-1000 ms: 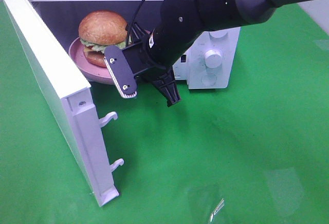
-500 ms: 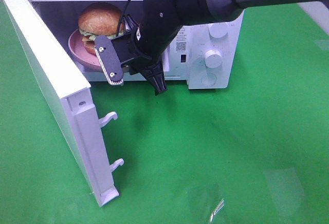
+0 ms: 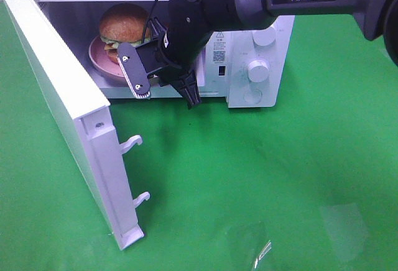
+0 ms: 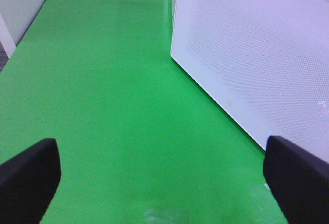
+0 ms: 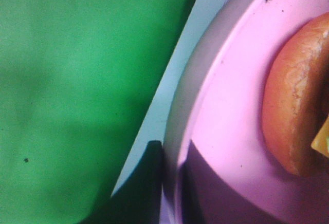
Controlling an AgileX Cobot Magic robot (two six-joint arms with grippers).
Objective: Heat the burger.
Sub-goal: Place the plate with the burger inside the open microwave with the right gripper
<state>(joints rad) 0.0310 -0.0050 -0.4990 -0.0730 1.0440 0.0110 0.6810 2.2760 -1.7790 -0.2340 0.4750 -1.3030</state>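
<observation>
The burger (image 3: pixel 126 25), with a golden-brown bun and green lettuce, sits on a pink plate (image 3: pixel 104 66) inside the open white microwave (image 3: pixel 252 66). My right gripper (image 3: pixel 163 84) is at the microwave's opening, just in front of the plate's rim, with its fingers nearly closed. The right wrist view shows the plate's rim (image 5: pixel 216 106) and the bun's edge (image 5: pixel 293 106) very close. My left gripper (image 4: pixel 164 183) is open and empty above the green cloth; it is out of the exterior high view.
The microwave door (image 3: pixel 62 97) stands open to the left, with two latch hooks (image 3: pixel 134 143) on its edge. Its white face also shows in the left wrist view (image 4: pixel 257 54). The control knobs (image 3: pixel 257 70) are on the right panel. A green cloth (image 3: pixel 280 178) covers the table.
My right gripper has moved up and left toward the microwave. The plate with the burger has gone from overhanging the opening to deeper inside the cavity.
</observation>
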